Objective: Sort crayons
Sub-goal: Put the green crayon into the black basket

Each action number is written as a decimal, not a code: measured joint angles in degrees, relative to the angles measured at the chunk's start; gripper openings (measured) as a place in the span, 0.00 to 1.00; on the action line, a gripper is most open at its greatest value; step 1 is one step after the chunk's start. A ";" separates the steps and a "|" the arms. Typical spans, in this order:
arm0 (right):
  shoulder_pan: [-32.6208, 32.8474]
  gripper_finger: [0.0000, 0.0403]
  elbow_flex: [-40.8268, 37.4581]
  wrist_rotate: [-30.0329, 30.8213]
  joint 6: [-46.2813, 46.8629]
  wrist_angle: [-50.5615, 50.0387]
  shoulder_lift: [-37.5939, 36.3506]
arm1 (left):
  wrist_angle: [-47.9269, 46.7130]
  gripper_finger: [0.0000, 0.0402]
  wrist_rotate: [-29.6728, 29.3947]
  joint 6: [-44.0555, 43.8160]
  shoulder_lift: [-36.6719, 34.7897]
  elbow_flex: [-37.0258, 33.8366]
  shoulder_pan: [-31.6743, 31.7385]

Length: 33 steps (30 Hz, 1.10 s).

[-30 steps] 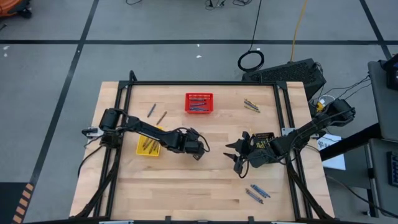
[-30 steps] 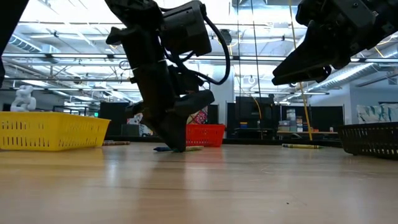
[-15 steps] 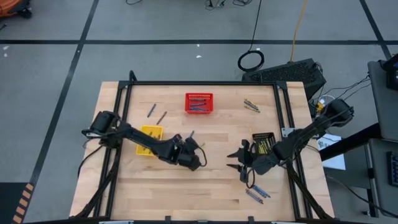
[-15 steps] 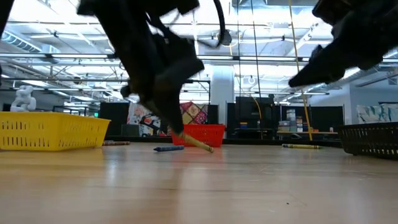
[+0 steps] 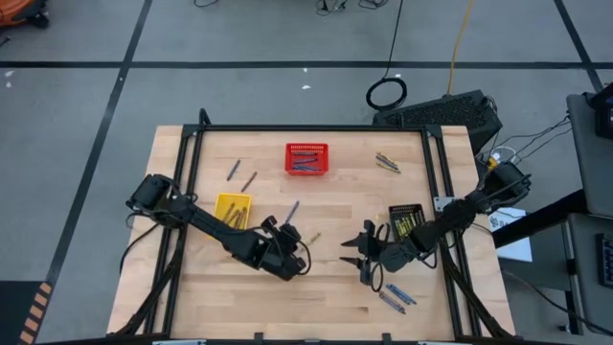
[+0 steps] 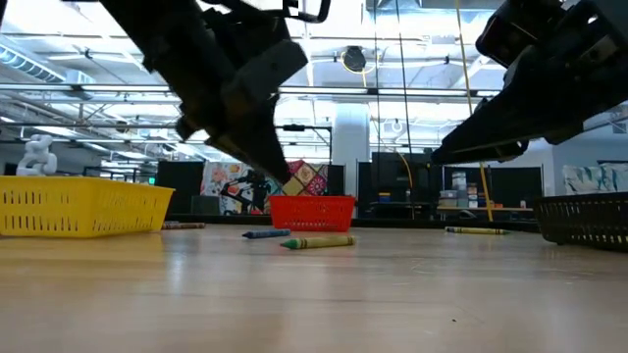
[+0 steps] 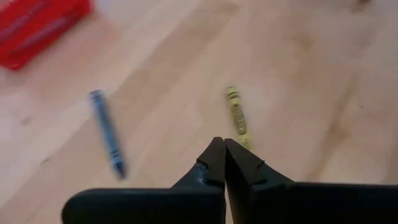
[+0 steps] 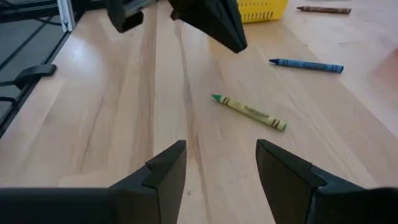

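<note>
A yellow-green crayon (image 5: 313, 238) lies flat on the wooden table, also seen in the left wrist view (image 7: 238, 118), right wrist view (image 8: 249, 112) and low view (image 6: 316, 241). A blue crayon (image 5: 292, 209) lies flat just beyond it (image 7: 107, 132). My left gripper (image 5: 301, 251) is shut and empty, raised above the table (image 6: 285, 181), its tips (image 7: 219, 144) just short of the yellow-green crayon. My right gripper (image 5: 356, 251) is open and empty (image 8: 221, 155), raised (image 6: 451, 152), facing the yellow-green crayon from the table's right.
A red basket (image 5: 306, 159) stands at the far middle, a yellow basket (image 5: 231, 213) at the left and a black basket (image 5: 404, 218) at the right, each holding crayons. Loose crayons lie at the far left (image 5: 240, 175), far right (image 5: 387, 163) and near right (image 5: 395, 295).
My left gripper has gone toward the near edge and up from the table. The yellow-green crayon, which hung tilted under its tips half a second ago, now lies flat on the table. The blue crayon still lies behind it. My right gripper has moved a little toward the near-left.
</note>
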 joint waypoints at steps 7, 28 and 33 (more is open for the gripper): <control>0.01 0.45 0.00 -0.04 -3.19 -0.45 -2.41 | 13.74 0.23 9.21 13.80 1.00 -2.70 0.78; 5.07 0.44 0.04 0.01 -6.44 -7.27 -10.32 | 19.13 0.11 12.00 15.48 12.09 -1.73 1.99; 5.93 0.44 0.04 0.20 -6.44 -11.69 -14.13 | 15.06 0.03 12.15 15.31 10.43 -1.73 2.54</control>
